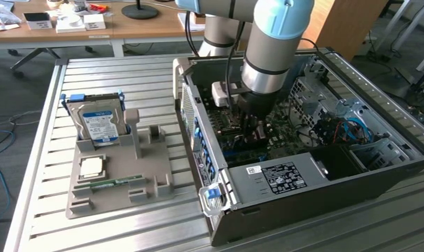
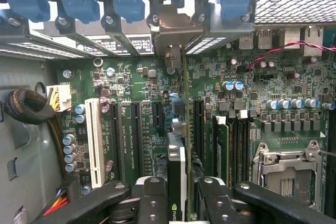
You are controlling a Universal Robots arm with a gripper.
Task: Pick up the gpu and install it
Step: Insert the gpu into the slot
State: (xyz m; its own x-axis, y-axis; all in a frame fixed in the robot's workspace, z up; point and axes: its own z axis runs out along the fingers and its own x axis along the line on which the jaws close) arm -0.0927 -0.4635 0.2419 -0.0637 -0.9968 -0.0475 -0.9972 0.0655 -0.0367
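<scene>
So my gripper (image 2: pixel 178 192) is clamped on the gpu (image 2: pixel 177 171), holding it edge-on down inside the open PC case (image 1: pixel 380 181), right over the motherboard (image 2: pixel 136 103) slots. It's a light, stiff card but I reckon it's fragile: thin board, exposed parts, easy to crack if twisted. I'd say grabbing it across the cooler body near the middle is safest.

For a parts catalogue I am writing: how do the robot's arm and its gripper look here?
The arm is a thick tube, silver-grey metal with light blue joint covers. A black cable runs down beside it, and a small white box sits near the wrist. The gripper has black fingers with round screw heads.
</scene>
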